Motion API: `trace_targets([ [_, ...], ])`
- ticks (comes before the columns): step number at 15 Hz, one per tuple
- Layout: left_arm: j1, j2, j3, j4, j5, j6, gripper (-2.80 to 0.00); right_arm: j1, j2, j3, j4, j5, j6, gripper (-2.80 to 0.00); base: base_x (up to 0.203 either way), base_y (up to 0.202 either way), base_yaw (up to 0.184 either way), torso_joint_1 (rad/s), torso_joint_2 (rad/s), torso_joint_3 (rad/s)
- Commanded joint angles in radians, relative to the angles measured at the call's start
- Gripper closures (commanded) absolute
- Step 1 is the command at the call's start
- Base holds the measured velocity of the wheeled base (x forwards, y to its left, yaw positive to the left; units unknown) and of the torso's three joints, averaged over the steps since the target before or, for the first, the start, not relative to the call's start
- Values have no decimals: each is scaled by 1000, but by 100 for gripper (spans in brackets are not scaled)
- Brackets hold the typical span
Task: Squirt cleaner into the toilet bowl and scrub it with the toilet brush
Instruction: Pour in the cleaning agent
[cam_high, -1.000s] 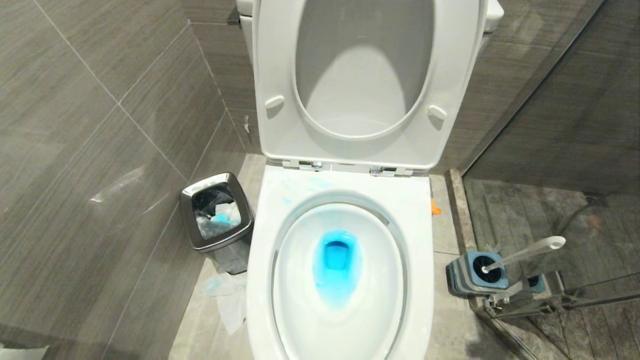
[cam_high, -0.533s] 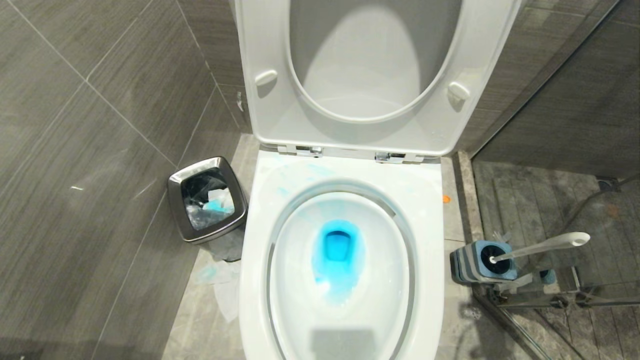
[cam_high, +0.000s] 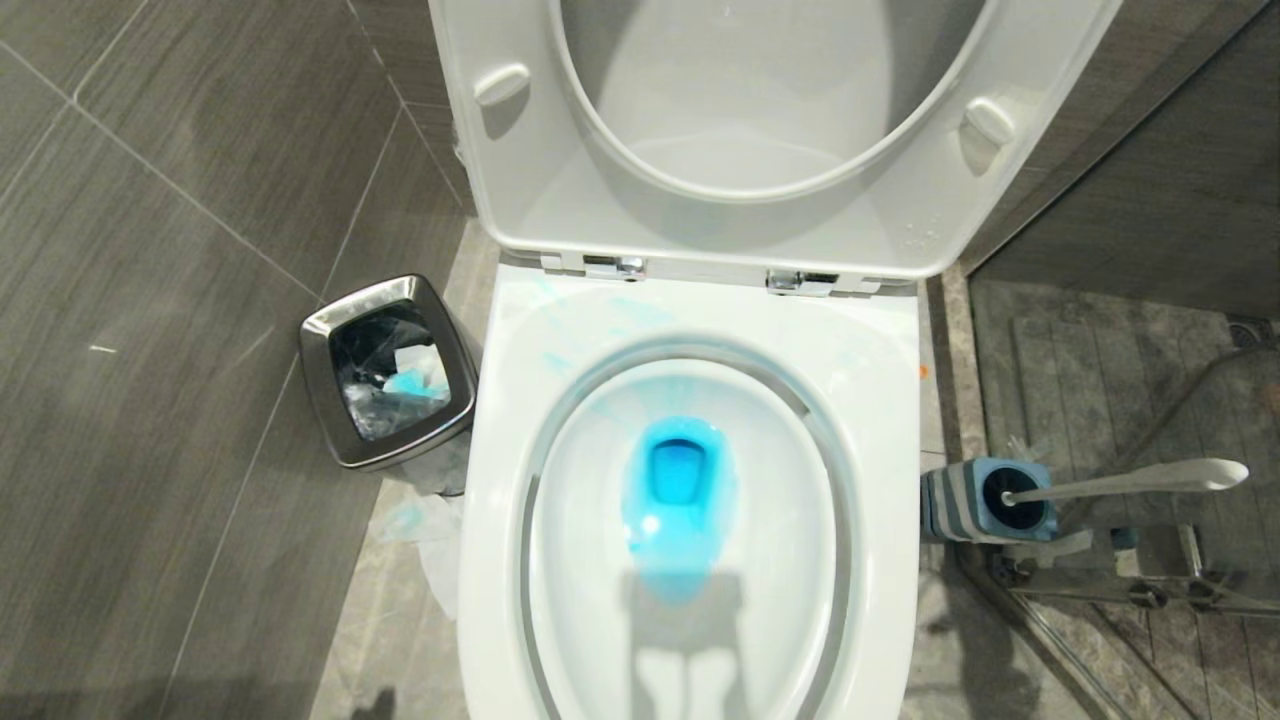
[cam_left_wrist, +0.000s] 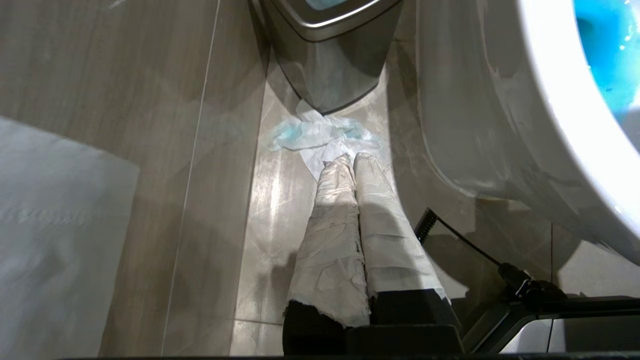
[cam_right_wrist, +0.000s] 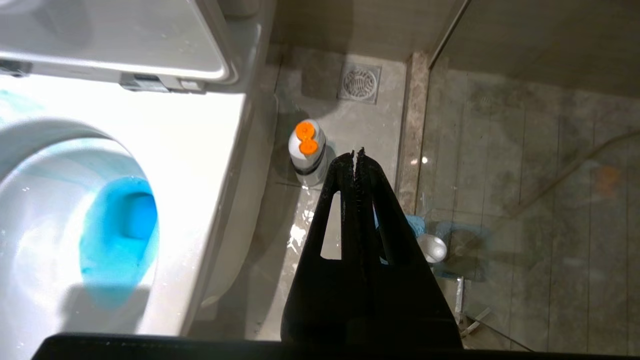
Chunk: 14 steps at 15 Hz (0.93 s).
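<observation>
- The large white glossy ceramic toilet bowl (cam_high: 690, 560) fills the middle of the head view, its white plastic seat and lid (cam_high: 520, 190) both raised upright against the back
- The bright blue cleaner (cam_high: 678, 490) tints the water pooled at the bottom of the bowl, and pale blue streaks (cam_high: 560, 320) mark the white rim near the hinges
- The toilet brush (cam_high: 1120, 482), a slim white handle with a rounded tip, sits in a small squarish grey-and-blue striped holder (cam_high: 975, 503) on the floor just beside the bowl on the robot's right, close to a glass shower partition (cam_high: 1130, 400)
- The right gripper (cam_right_wrist: 358, 154) hangs over the floor between the bowl and the glass, black fingers pressed together and holding nothing; beyond its tips stands a white bottle with an orange cap (cam_right_wrist: 306, 150)
- The left gripper (cam_left_wrist: 352, 161) hangs low over the floor on the bowl's other side, its white-wrapped fingers touching each other and empty, tips above a blue-stained tissue (cam_left_wrist: 320, 137)
- A small square steel bin (cam_high: 388, 372) stands by the grey tiled wall (cam_high: 150, 300), with crumpled tissues inside
</observation>
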<state>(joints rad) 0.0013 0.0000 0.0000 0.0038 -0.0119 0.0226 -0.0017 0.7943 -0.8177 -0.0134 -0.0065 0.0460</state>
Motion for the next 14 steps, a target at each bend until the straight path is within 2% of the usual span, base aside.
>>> trace_targets([
  [1, 0, 2, 0, -1, -2, 0, 0, 0, -6, 6, 0, 0, 0, 0, 0, 0, 0, -2, 4, -198],
  [9, 0, 2, 0, 1, -3, 2, 0, 0, -3, 26, -1, 0, 3, 0, 0, 0, 0, 1, 1, -38],
  [14, 0, 2, 0, 1, -2, 2, 0, 0, -3, 34, -2, 1, 3, 0, 0, 0, 0, 2, 1, -144],
])
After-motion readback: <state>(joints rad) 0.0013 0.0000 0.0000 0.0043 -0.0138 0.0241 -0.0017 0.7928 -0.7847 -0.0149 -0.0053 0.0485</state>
